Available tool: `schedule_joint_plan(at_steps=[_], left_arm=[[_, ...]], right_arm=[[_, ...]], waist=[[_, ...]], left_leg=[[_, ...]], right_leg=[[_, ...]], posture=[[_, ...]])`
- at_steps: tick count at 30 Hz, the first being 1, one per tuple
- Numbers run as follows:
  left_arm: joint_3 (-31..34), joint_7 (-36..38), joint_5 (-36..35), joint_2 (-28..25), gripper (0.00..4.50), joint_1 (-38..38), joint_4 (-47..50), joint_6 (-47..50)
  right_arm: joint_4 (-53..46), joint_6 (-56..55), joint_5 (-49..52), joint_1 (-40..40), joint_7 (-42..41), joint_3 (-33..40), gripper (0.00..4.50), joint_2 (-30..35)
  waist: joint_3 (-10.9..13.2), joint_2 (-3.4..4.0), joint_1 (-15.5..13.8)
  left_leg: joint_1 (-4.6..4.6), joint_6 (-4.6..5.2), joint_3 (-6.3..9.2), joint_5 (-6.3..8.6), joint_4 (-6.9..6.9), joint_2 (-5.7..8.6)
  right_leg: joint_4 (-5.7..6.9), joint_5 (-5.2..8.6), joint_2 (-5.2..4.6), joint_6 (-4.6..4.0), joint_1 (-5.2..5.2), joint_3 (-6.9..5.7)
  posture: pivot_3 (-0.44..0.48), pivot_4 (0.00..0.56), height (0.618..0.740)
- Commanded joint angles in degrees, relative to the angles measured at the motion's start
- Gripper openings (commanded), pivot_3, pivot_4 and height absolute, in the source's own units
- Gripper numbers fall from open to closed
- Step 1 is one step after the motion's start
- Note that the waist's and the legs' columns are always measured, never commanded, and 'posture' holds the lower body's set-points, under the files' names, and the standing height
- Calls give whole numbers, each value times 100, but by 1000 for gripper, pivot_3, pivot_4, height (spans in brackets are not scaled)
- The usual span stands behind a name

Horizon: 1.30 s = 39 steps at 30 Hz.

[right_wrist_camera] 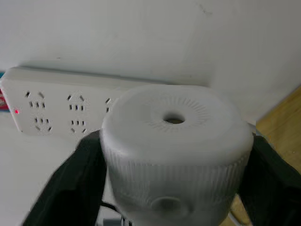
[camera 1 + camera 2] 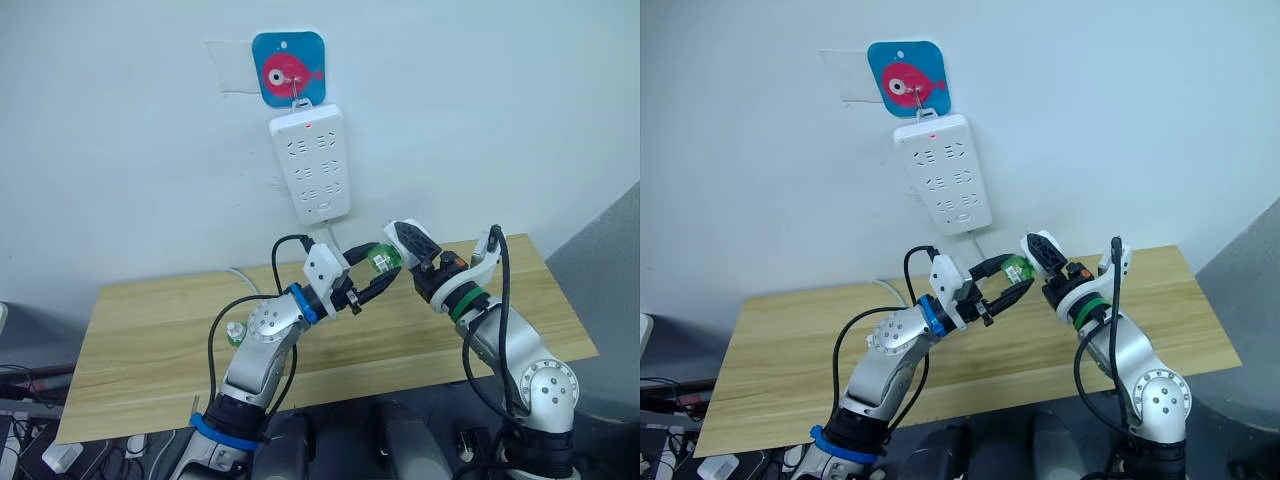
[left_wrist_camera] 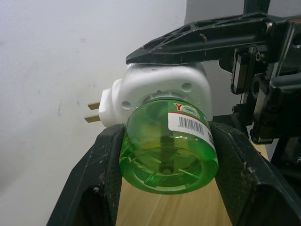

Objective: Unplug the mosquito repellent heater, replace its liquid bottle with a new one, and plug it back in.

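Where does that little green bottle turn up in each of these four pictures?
Left eye view: green bottle at centre, between the two grippers.
Right eye view: centre, below the power strip.
Left wrist view: large, centre, screwed into the white heater.
Right wrist view: hidden behind the heater.
Shared landmark: the power strip.

Held: small white rounded plastic heater (image 1: 174, 155), round vent hole facing the camera, clamped between right gripper's (image 1: 174, 183) black fingers (image 1: 70, 181).
Behind: long white power strip (image 1: 70, 106) against wall.
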<state>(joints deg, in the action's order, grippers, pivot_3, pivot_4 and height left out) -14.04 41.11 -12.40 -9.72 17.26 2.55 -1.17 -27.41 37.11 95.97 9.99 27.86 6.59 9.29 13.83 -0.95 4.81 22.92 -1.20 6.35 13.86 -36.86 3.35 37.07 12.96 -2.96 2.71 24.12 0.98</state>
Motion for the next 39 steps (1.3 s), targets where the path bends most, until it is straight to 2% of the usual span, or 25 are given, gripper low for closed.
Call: schedule_joint_plan(at_steps=[1, 4, 10, 14, 23, 33, 36, 38, 39], left_arm=[[115, 509, -192, -260, 2306, 215, 4, -269], [264, 1019, -583, -524, 2306, 397, -83, -60], [130, 2339, -757, -1045, 2306, 657, -215, -526], [139, 2625, -741, -1074, 2306, 739, -338, -628], [124, 2555, -550, -946, 2306, 879, -431, -854], [86, 2571, -498, -935, 2306, 906, -437, -839], [74, 2632, -499, -947, 2306, 891, -430, -856], [73, 2635, -500, -944, 2306, 895, -439, -860], [73, 2638, -503, -941, 2306, 900, -447, -865]], right_arm=[[70, 559, 917, 99, -422, 37, 4461, 762], [619, 1350, 1647, 196, -937, 116, 4461, 1711], [2616, 3285, 1703, 1104, -2458, 431, 4461, 2532], [3498, 4260, 1703, 1703, -3260, 156, 4461, 3005], [3944, 4806, 1703, 2148, -4057, -416, 4461, 3444], [3947, 4549, 1703, 2177, -3861, -467, 4461, 3362], [4032, 4545, 1703, 2200, -3822, -442, 3881, 3342], [4053, 4556, 1703, 2216, -3803, -435, 3237, 3329], [4027, 4568, 1703, 2209, -3819, -441, 3059, 3334]], waist=[[0, -1, -2], [0, -1, -2], [0, -1, -3], [1, -1, -20], [1, -2, -38], [1, -2, -45], [1, -2, -48], [1, -2, -49], [1, -2, -49]], left_leg=[[1, 0, -1, 0, -1, 1], [1, 4, -4, 2, -1, 1], [1, 9, -22, 4, -5, -4], [4, 14, -19, 7, -6, -3], [7, 15, -19, 8, -14, -1], [6, 15, -20, 8, -14, 0], [7, 15, -19, 7, -14, 0], [6, 15, -19, 7, -14, 0], [6, 15, -20, 7, -14, 0]], right_leg=[[0, 0, 4, -1, -1, -1], [-2, -3, 4, -5, -2, 1], [-3, -9, 13, -16, -3, 3], [-4, -14, 12, -23, -4, 1], [-4, -17, 9, -18, -5, 1], [-3, -18, 8, -15, -4, 2], [-3, -19, 7, -15, -4, 1], [-3, -19, 7, -15, -4, 2], [-3, -19, 7, -15, -4, 2]], posture=[[-142, 231, 740], [-137, 226, 740], [-120, 217, 740], [-115, 216, 740], [-98, 207, 740], [-98, 206, 740], [-100, 209, 740], [-101, 210, 740], [-101, 212, 740]])
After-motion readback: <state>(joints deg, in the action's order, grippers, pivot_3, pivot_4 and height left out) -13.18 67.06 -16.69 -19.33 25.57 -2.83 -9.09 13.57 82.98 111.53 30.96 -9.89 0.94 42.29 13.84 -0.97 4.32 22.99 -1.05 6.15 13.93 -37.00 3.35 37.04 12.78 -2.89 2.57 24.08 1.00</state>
